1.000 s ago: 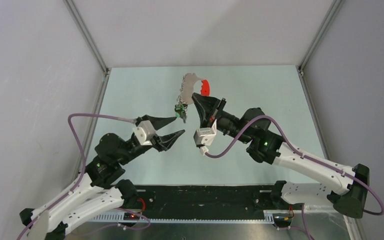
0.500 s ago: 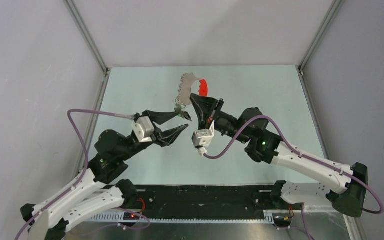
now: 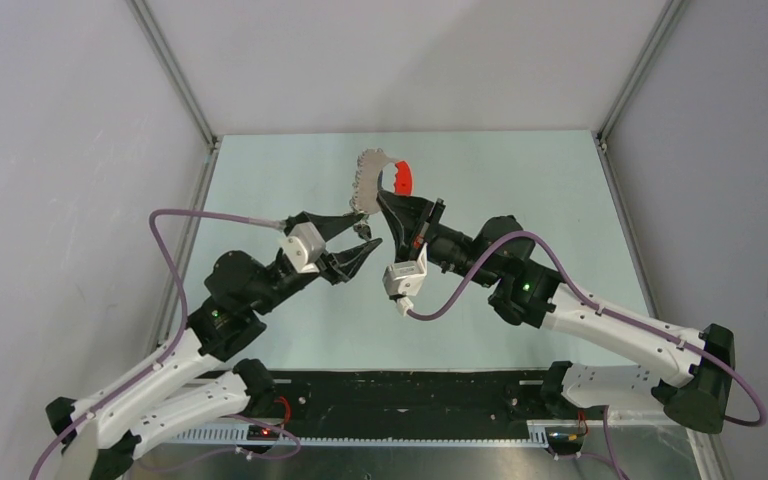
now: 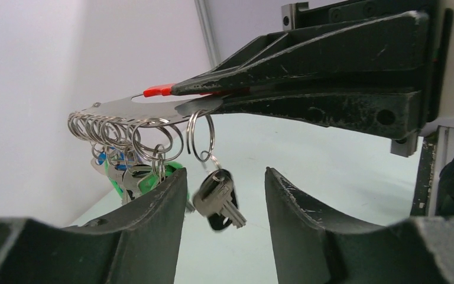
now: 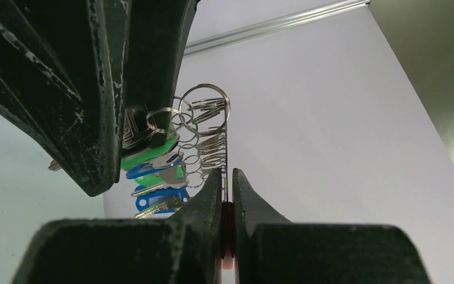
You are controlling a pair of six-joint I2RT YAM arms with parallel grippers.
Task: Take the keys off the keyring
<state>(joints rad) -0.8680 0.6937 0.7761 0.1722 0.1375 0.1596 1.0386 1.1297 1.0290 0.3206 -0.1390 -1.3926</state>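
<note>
Left claw (image 4: 224, 183): spread, newly moved in to straddle one hanging key (image 4: 220, 200), not yet pinching; closing and pulling off seemingly next. Right claw (image 5: 227, 177): pressed together on the keyring (image 4: 136, 112), held above the table (image 3: 290, 180). Other keys (image 4: 133, 177) bunched just beside on the same keyring, liable to snag.

The table (image 3: 290, 180) was a flat, pale green top, closed in by white walls (image 3: 80, 150) on three sides. A black strip (image 3: 410, 395) ran along its near edge, with two arm bases (image 3: 250, 383) at the strip's ends.
</note>
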